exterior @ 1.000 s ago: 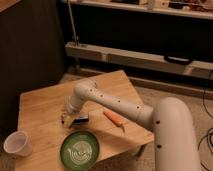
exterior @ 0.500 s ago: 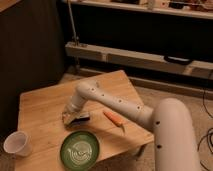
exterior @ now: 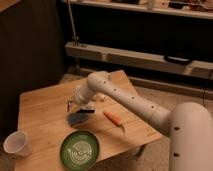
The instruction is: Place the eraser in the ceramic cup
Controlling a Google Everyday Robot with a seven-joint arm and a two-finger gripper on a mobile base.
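Note:
The ceramic cup point(exterior: 16, 144) is a small plain white cup standing at the table's front left corner. My gripper point(exterior: 74, 105) hangs low over the middle of the wooden table point(exterior: 40, 107), far to the right of the cup. A small dark block, the eraser point(exterior: 86, 109), shows right at the gripper's lower right side. I cannot tell whether the gripper holds it or it rests on the blue-grey pad point(exterior: 77, 119) just below.
A green bowl with pale swirls point(exterior: 80, 149) sits at the front edge. An orange carrot-like piece point(exterior: 113, 118) lies right of the pad. A small white thing point(exterior: 101, 97) lies behind the arm. Dark shelving stands behind the table.
The gripper has risen a little from the tabletop and shifted slightly back. The cup, bowl and carrot have not moved.

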